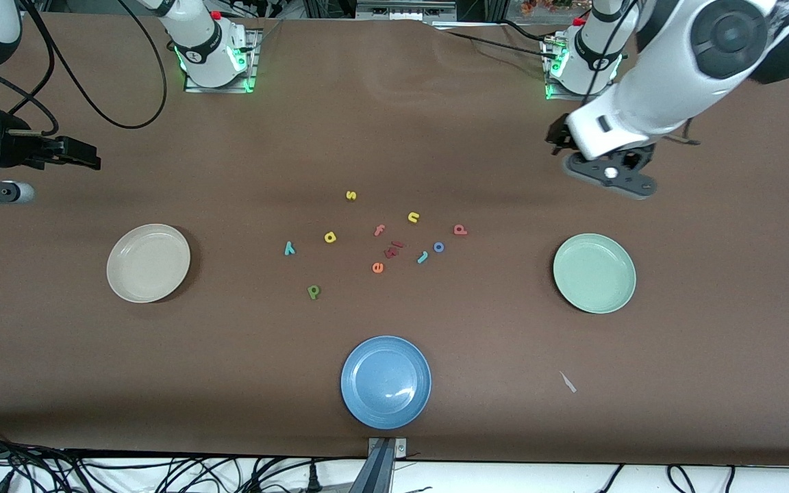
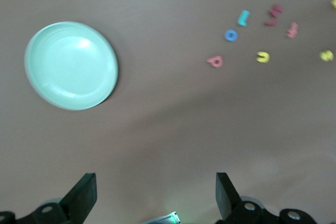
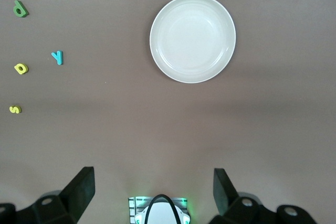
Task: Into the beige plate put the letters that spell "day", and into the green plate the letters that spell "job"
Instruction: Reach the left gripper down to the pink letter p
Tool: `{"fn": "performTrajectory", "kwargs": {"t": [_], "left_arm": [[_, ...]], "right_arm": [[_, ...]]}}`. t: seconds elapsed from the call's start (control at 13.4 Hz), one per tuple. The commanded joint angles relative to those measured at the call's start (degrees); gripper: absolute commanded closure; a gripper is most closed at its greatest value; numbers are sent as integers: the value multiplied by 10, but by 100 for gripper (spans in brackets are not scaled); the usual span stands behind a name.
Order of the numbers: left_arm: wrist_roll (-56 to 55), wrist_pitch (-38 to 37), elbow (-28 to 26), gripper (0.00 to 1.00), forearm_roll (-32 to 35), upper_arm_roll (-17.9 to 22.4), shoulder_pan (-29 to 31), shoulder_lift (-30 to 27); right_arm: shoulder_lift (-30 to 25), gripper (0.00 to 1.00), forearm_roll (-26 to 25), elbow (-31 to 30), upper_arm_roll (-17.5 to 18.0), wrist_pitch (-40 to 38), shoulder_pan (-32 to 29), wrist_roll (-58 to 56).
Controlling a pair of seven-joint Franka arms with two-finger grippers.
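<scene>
The letters lie scattered mid-table. Green d [image 1: 313,292], yellow a [image 1: 330,237] and teal y [image 1: 289,248] lie on the side toward the beige plate [image 1: 148,263]. Teal j [image 1: 422,257], blue o [image 1: 439,247] and salmon b [image 1: 460,230] lie on the side toward the green plate [image 1: 594,273]. My left gripper [image 2: 156,192] hangs open and empty above bare table between its base and the green plate [image 2: 71,65]. My right gripper [image 3: 153,190] hangs open and empty above bare table between its base and the beige plate [image 3: 192,38].
A blue plate [image 1: 385,381] sits near the front edge, nearer the camera than the letters. Other letters lie among them: yellow s [image 1: 351,196], yellow n [image 1: 414,218], salmon f [image 1: 379,230], orange e [image 1: 377,268] and dark red pieces [image 1: 393,249]. A small white scrap [image 1: 568,383] lies near the green plate.
</scene>
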Motion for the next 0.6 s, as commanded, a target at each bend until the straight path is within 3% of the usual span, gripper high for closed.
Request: {"fn": "performTrajectory", "kwargs": {"t": [0.0,0.15,0.37,0.52], "left_arm": [[108,-9,62,0,-16,4,-14,64],[169,18,68,0,-13,3,-32,107],[279,133,54,0,7,2,-51,173],[339,171,44,0,6,-2,-52,198]], "right_arm": [[1,0,4,4,-2,2,-1,-11],[1,0,4,4,-2,2,-1,-11],[1,0,5,4,-2,2,-1,-11],[1,0,7,3,-2,5,-1,-11]]}}
